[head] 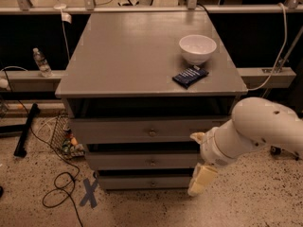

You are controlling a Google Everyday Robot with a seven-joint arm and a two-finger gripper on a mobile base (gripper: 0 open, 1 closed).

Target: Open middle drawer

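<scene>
The middle drawer [128, 161] is the second of three grey fronts on the cabinet, shut, with a small round knob [152, 162] at its centre. The taller top drawer [118, 130] sits above it and the lowest drawer [128, 182] below it, both shut. My gripper [199, 159] is at the right end of the drawer fronts, in front of the middle drawer's right edge, on a thick white arm [258, 129] coming from the right. It is open and empty: one cream finger [197, 137] is up by the top drawer, the other [201, 179] down by the lowest one.
On the grey cabinet top [132, 56] stand a white bowl [197, 48] and a dark blue packet [190, 75] at the right. A water bottle [41, 62] stands on a ledge at left. Cables [61, 193] and a blue tape X [88, 192] lie on the speckled floor.
</scene>
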